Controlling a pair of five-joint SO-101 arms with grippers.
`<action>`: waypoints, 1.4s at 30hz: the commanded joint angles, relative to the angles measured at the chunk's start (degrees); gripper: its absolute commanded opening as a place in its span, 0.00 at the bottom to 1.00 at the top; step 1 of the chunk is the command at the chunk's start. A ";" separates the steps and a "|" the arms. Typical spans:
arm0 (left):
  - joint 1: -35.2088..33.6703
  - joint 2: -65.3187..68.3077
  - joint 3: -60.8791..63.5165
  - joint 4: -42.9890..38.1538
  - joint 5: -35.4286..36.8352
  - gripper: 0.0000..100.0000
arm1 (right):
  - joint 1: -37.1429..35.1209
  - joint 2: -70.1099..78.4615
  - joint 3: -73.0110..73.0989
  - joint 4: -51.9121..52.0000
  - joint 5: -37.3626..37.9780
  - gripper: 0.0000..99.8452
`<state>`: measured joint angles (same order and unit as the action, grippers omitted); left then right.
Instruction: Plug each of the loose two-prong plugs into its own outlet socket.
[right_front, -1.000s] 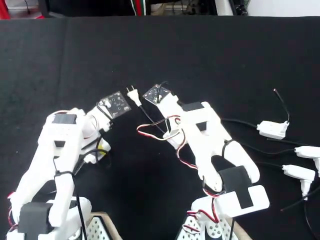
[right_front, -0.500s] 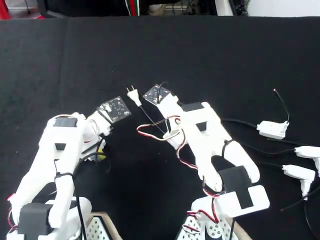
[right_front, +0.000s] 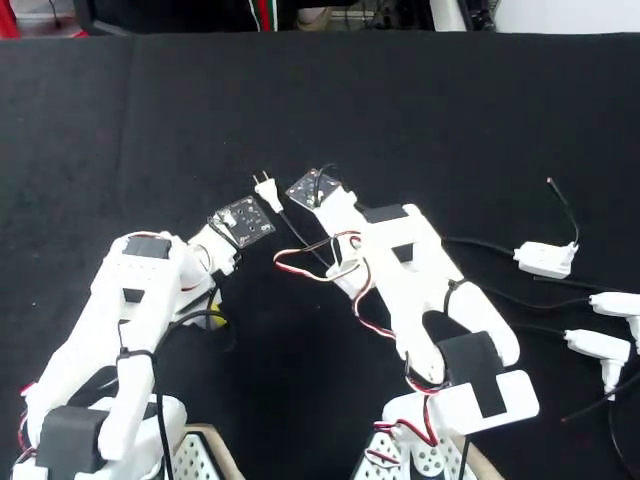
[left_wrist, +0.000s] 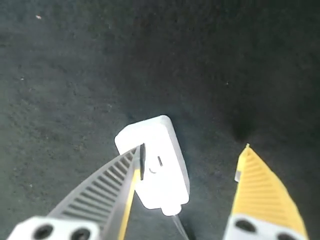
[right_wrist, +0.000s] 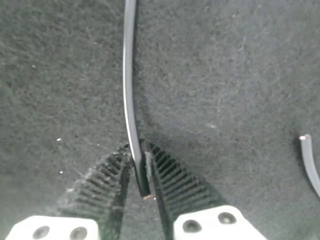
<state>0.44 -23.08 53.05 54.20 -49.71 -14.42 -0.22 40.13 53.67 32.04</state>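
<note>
Left gripper (left_wrist: 192, 150) shifted right, one finger over socket (left_wrist: 155, 162); right gripper (right_wrist: 140, 150) pinches cable (right_wrist: 129, 75).

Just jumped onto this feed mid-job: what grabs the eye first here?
The right gripper is shut on a thin black cable. In the high view the cable leads to a white two-prong plug near the middle of the black table, between the two arms' tips. The left gripper is open over a white outlet socket, with one finger overlapping its edge.
</note>
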 joint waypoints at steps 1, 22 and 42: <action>-4.26 -0.97 1.01 -3.16 -0.35 0.30 | 0.53 -2.33 -0.22 -0.62 -0.35 0.01; -6.29 -1.05 6.37 -11.08 -4.75 0.06 | 0.53 -2.33 -0.22 -0.62 -0.35 0.01; 12.26 -1.05 -1.36 6.68 5.19 0.03 | 0.70 -2.42 -0.22 -0.53 -0.35 0.01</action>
<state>8.00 -23.60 51.74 60.09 -47.87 -14.33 -0.22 40.13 53.58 32.04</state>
